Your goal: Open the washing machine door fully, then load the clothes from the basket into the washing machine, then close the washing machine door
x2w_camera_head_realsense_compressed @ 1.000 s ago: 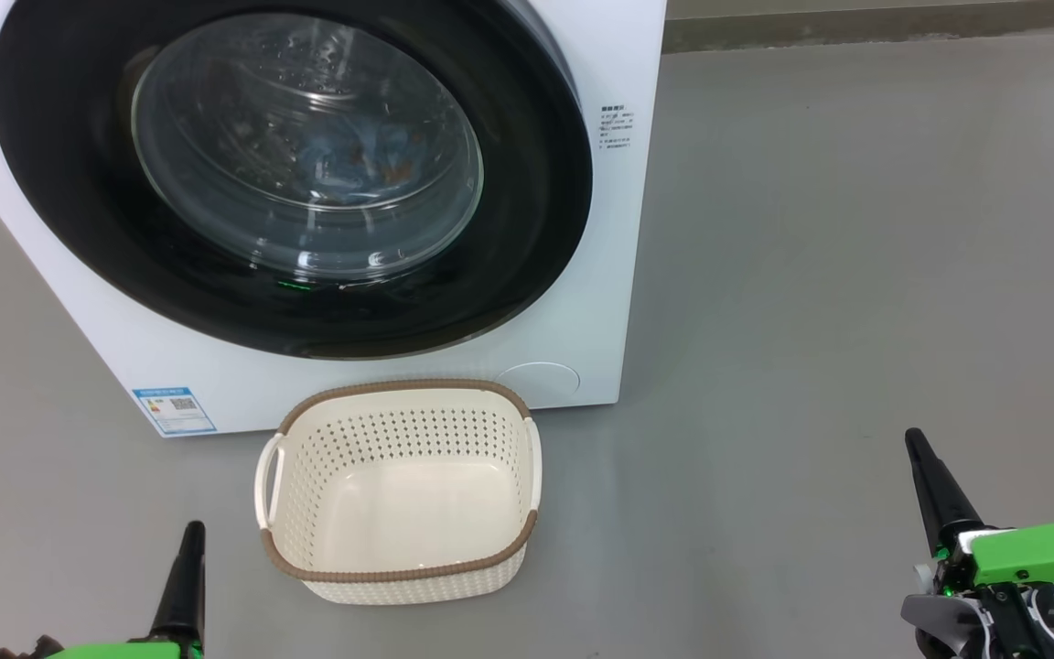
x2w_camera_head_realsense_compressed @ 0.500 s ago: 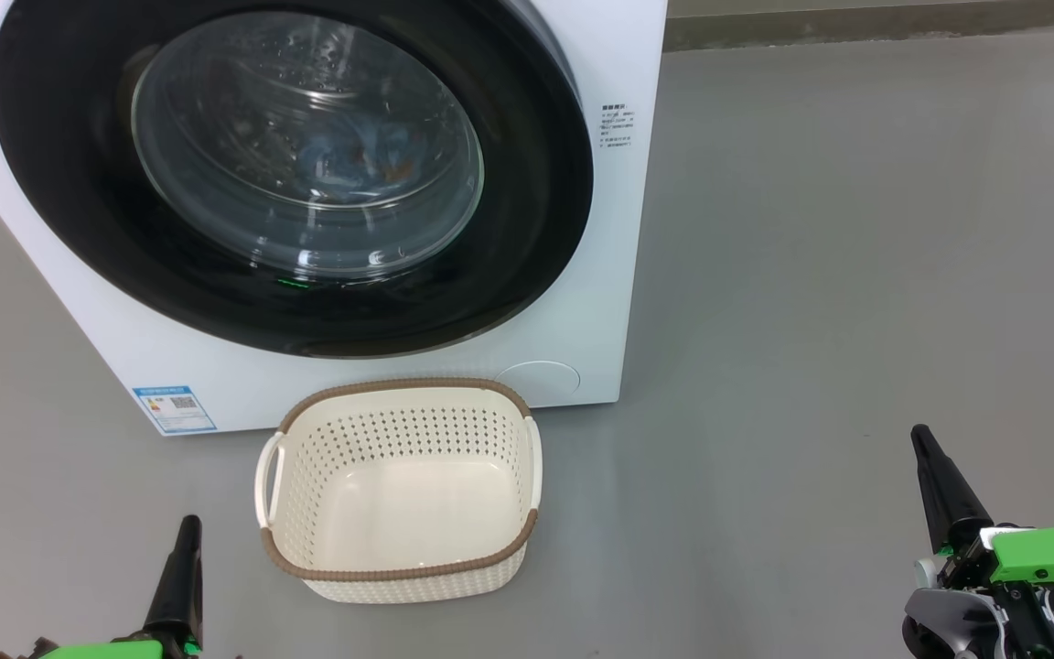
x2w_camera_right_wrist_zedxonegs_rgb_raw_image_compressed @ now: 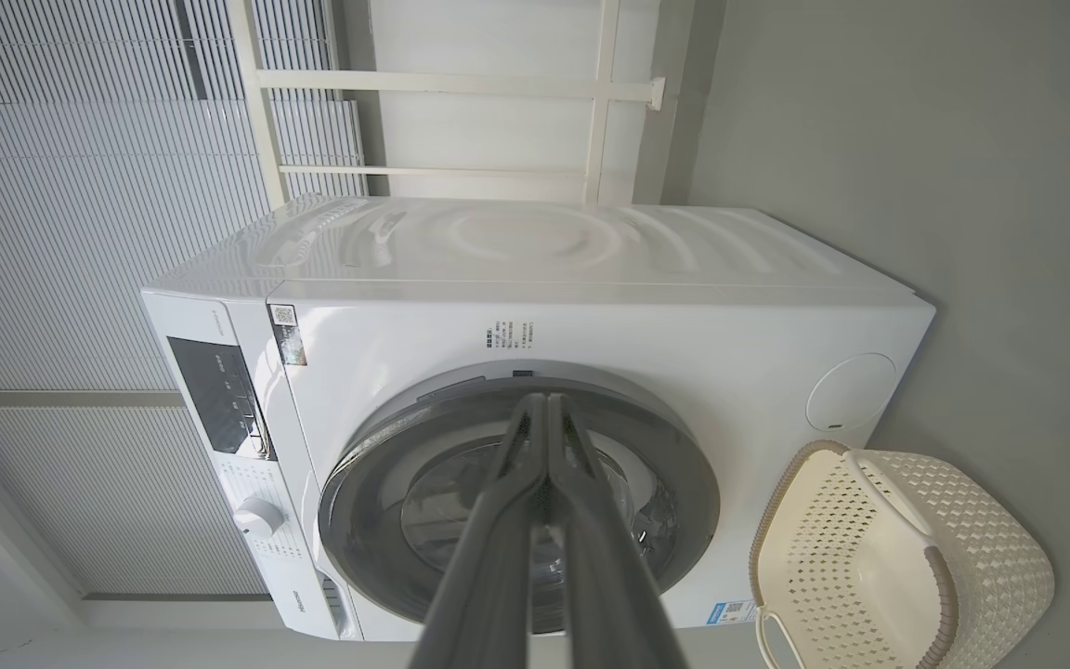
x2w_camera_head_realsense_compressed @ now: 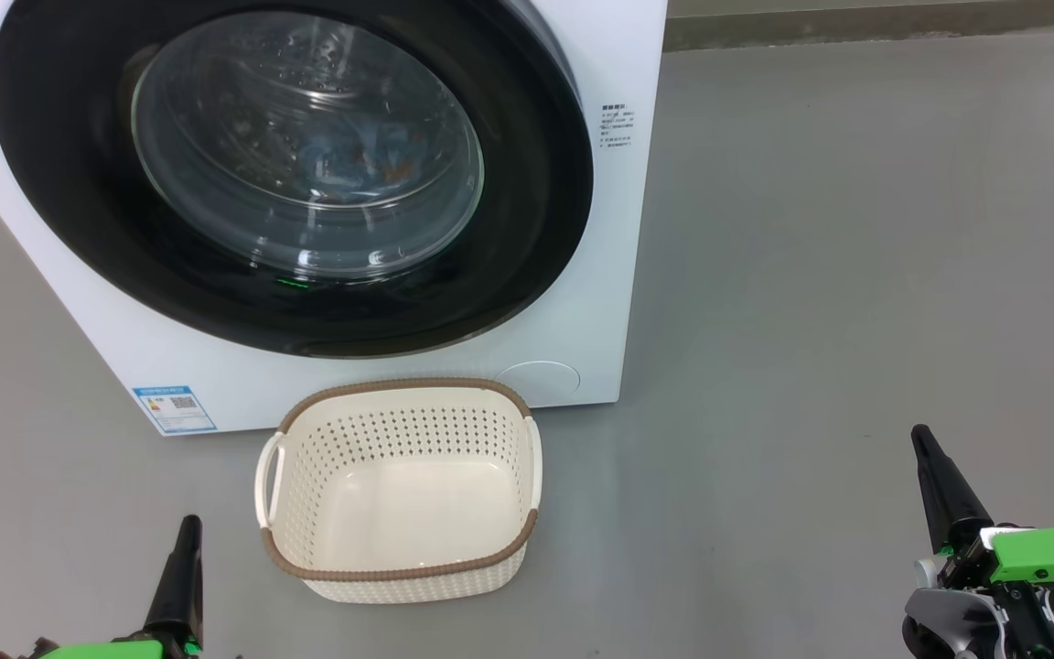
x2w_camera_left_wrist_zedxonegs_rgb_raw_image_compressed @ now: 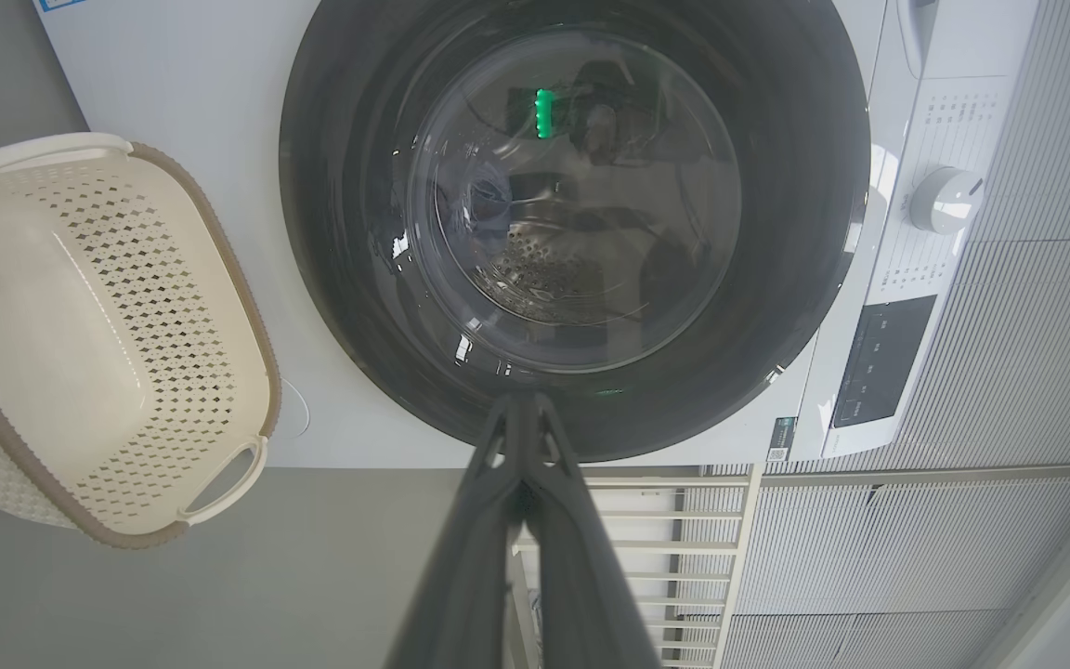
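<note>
The left pincer [x2w_camera_head_realsense_compressed: 188, 529] is hanging low at the left, over the grey floor [x2w_camera_head_realsense_compressed: 856, 229]. Its two long dark fingers are meeting at their tips, with a gap between them farther back, so it is gripping nothing and touching nothing. It is pointing toward the washing machine [x2w_camera_head_realsense_compressed: 605, 275] but is well apart from it.

A little more to the right, the washing machine is standing on the floor, with a small blue label [x2w_camera_head_realsense_compressed: 174, 409] sitting at the bottom left corner of its white front. The door [x2w_camera_head_realsense_compressed: 60, 201] is resting shut against this front, its wide black rim lying flat around the clear domed glass. Behind the glass the clothes [x2w_camera_head_realsense_compressed: 353, 160] are lying inside the drum. I am seeing light blue cloth with some orange-brown marks, made unclear by reflections.

Just in front of the machine, below the door, the basket [x2w_camera_head_realsense_compressed: 399, 388] is standing upright on the floor. Its bare cream bottom is showing. I cannot tell if its back rim is touching the machine. It is standing between the two pincers, nearer to the left one.

At the far right, the right pincer [x2w_camera_head_realsense_compressed: 919, 437] is hanging over the floor, well apart from the basket and from the machine. Its fingers are also pressing together to one point, and it is carrying nothing and touching nothing.
</note>
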